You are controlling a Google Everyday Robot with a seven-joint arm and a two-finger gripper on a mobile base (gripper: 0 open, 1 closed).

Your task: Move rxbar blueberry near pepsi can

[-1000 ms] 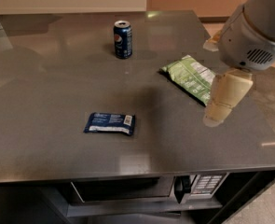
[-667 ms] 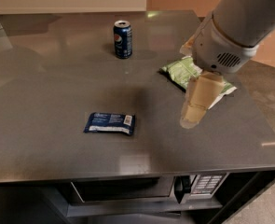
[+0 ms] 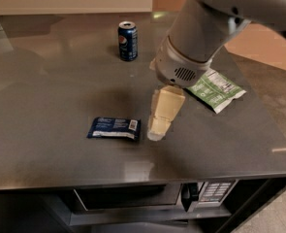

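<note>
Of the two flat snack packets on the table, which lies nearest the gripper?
The small dark-blue rectangular wrapper, the rxbar blueberry: the gripper hangs beside its barcode end. The green-and-white snack bag lies farther away.

Honestly, there wasn't much you could've read here. The pepsi can showed its round red-white-blue logo, and that was the only brand you could make out. The rxbar blueberry, well in front of the can, had white label text and a barcode patch at one end, none of it legible. The green-and-white snack bag, right of the can, carried a white panel of dark print, also unreadable. Your gripper hung in front of the can, just beside the bar's barcode end.
</note>
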